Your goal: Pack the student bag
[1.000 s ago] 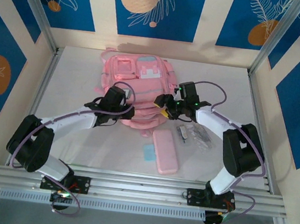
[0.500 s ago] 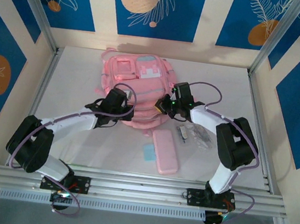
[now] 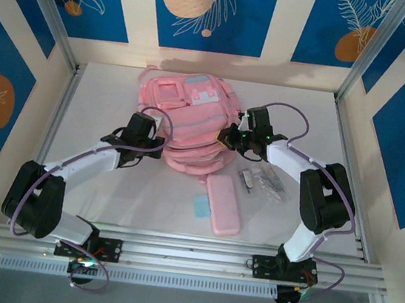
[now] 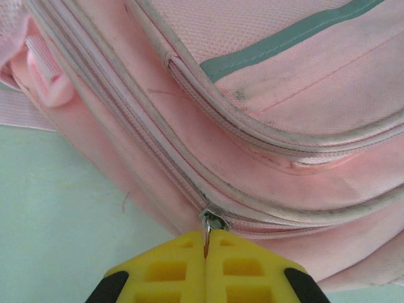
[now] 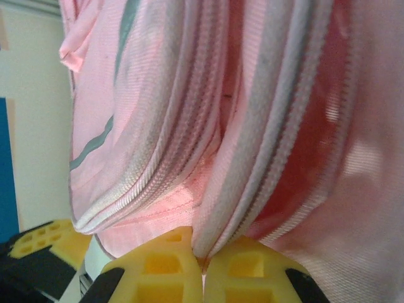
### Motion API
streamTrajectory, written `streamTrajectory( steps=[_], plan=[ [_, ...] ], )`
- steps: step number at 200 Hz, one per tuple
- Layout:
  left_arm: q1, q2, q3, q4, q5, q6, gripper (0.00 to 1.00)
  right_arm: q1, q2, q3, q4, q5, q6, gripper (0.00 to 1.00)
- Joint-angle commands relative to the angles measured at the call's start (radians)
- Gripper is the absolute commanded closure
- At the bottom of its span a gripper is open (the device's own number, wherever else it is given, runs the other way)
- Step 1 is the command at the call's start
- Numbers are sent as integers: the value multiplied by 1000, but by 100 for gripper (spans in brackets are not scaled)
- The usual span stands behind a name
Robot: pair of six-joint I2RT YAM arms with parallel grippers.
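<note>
Both clamped: left gripper [image 4: 206,245] zipper pull [image 4: 213,222], right gripper [image 5: 202,260] student bag [image 5: 265,126].

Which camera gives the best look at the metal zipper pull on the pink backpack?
The left wrist view: the zipper pull sits close up, pinched in the left gripper's shut jaws. From the top external view it is too small to tell. The right wrist view gives other zipper tracks.
</note>
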Motion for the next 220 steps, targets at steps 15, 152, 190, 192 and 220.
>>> streamTrajectory(
  steps=[15, 152, 190, 192, 220],
  plan=[
    [125, 47, 41, -56, -22, 140, 100, -37, 10, 76, -68, -35, -196, 100],
    [274, 324, 233, 122, -258, 101, 100, -29, 107, 191, -128, -143, -299, 100],
    [274, 337, 258, 96, -196, 28, 72, 4, 129, 220, -122, -170, -296, 100],
    [275, 335, 258, 95, -193, 24, 69, 6, 131, 223, -123, -172, -296, 100],
    [273, 274, 227, 64, -118, -30, 39, 34, 128, 257, -146, -164, -287, 96]
  ],
)
